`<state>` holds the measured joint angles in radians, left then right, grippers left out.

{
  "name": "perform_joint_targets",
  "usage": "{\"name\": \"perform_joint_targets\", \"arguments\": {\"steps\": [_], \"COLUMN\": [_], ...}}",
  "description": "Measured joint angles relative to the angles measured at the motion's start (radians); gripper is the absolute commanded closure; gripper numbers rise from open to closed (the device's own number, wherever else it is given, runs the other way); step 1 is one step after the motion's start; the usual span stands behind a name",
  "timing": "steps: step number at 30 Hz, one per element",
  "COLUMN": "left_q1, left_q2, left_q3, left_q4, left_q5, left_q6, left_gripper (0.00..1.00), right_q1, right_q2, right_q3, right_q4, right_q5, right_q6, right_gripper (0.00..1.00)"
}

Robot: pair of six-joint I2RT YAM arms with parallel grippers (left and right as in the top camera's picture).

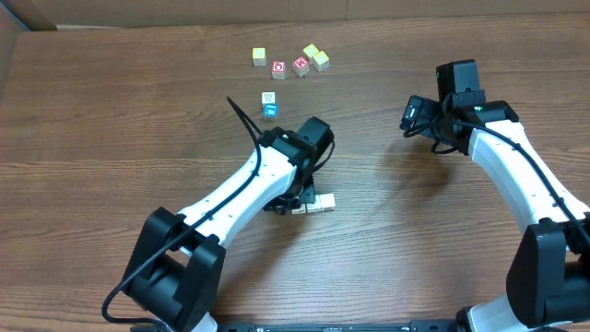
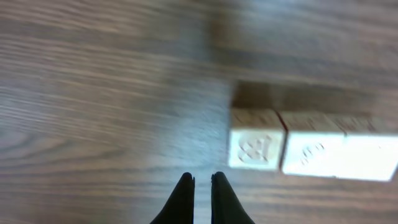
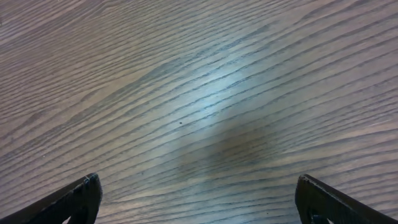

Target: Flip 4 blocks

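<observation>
Hovering near a row of pale blocks (image 2: pixel 311 152) on the table (image 1: pixel 111 111), the left gripper (image 2: pixel 202 186) is held with jaws together, empty; parting them around the end block (image 2: pixel 256 147) for a flip is judged required next; the right gripper (image 3: pixel 198 193) is held with jaws apart.

Overhead view: a fixed camera looks obliquely down on the table (image 1: pixel 111 120) from well above, with both arms entering from the lower edge. Left wrist view: set close to the tabletop, it faces down past the closed left gripper (image 2: pixel 202 186) onto a row of pale cubes (image 2: pixel 311 149), the same row seen beside that arm's tip from overhead. Right wrist view: near the wood, it looks down between the wide-set fingers of the right gripper (image 3: pixel 199 199).
</observation>
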<state>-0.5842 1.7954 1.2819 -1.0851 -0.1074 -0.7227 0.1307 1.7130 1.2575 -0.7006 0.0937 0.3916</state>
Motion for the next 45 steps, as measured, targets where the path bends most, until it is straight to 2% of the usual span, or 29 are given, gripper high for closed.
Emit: {"name": "perform_joint_targets", "arguments": {"steps": [12, 29, 45], "left_q1": [0.029, 0.029, 0.029], "left_q2": [0.0, 0.0, 0.0], "left_q3": [-0.097, -0.115, -0.181], "left_q4": [0.143, 0.177, 0.244], "left_q5": [-0.031, 0.063, 0.074], "left_q6": [0.0, 0.0, 0.0], "left_gripper": [0.96, 0.96, 0.96], "right_q1": [0.0, 0.0, 0.0], "right_q2": [0.0, 0.0, 0.0], "right_q3": [0.0, 0.0, 0.0], "right_q4": [0.0, 0.0, 0.0], "right_q5": [0.0, 0.0, 0.0], "right_q6": [0.0, 0.0, 0.0], "right_gripper": [0.0, 0.0, 0.0]}}
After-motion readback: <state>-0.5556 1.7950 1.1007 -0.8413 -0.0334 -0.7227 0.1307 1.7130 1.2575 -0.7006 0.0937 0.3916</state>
